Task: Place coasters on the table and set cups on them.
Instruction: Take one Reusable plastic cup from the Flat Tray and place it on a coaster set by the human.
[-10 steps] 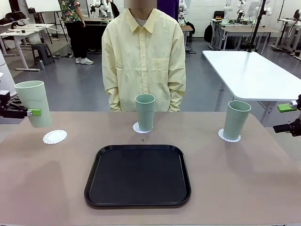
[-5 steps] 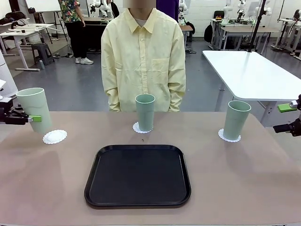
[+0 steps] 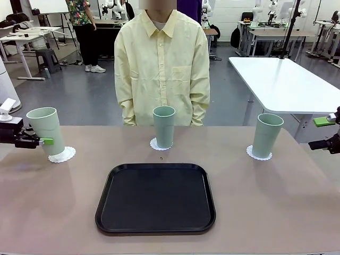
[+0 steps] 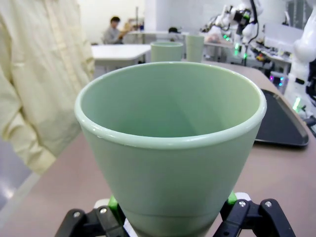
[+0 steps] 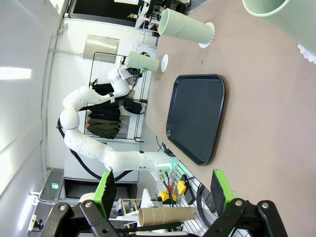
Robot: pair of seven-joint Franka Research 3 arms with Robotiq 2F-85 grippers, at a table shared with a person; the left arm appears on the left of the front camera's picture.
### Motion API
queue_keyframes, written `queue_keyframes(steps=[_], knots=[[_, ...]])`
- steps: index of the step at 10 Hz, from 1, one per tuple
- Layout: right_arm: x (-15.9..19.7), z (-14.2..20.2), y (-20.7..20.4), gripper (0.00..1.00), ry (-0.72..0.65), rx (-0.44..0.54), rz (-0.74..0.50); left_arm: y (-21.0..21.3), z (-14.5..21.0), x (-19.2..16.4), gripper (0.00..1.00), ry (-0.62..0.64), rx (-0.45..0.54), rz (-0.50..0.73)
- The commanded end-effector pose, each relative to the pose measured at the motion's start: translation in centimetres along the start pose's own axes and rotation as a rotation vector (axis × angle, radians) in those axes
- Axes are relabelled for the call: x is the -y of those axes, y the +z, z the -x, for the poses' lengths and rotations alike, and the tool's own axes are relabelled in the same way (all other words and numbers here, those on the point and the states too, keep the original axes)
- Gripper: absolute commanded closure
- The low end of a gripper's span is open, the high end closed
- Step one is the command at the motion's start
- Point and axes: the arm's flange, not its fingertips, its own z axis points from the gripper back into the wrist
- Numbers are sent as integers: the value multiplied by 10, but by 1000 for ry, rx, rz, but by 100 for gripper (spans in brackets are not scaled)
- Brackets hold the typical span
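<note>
Pinching a cup [image 3: 47, 130] low on its wall, my left gripper [image 3: 44, 141] holds it tilted over the coaster [image 3: 62, 155] near the table's [image 3: 265, 202] far-left corner; whether its base touches the lacy disc I cannot tell. In my left wrist view the cup's [image 4: 170, 148] smooth mint plastic, round rolled rim and tapered wall sit between my green pads [image 4: 114, 203]. My right gripper [image 3: 330, 133] hangs at the right edge with its fingers spread wide and nothing between them. The middle cup [image 3: 163, 126] stands upright on its scalloped coaster [image 3: 154, 144] by the far edge, in front of a person in a pale yellow shirt [image 3: 162, 64]. The right cup [image 3: 266, 135] stands upright on its coaster [image 3: 251, 154] toward the far-right corner, near my right gripper. A black tray [image 3: 155, 197] with rounded corners and a raised lip lies in the middle toward the near edge. Bare matte tan tabletop lies open on both sides of the tray and between the coasters.
</note>
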Motion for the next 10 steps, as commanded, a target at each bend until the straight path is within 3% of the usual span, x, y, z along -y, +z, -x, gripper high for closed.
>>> queue_keyframes(steps=[1,10], knots=[[-2,2,0,0,9,4,-12,-5,3,-8,15,-48,-15,15],[-2,2,0,0,9,4,-12,-17,21,-18,15,-103,-14,20]])
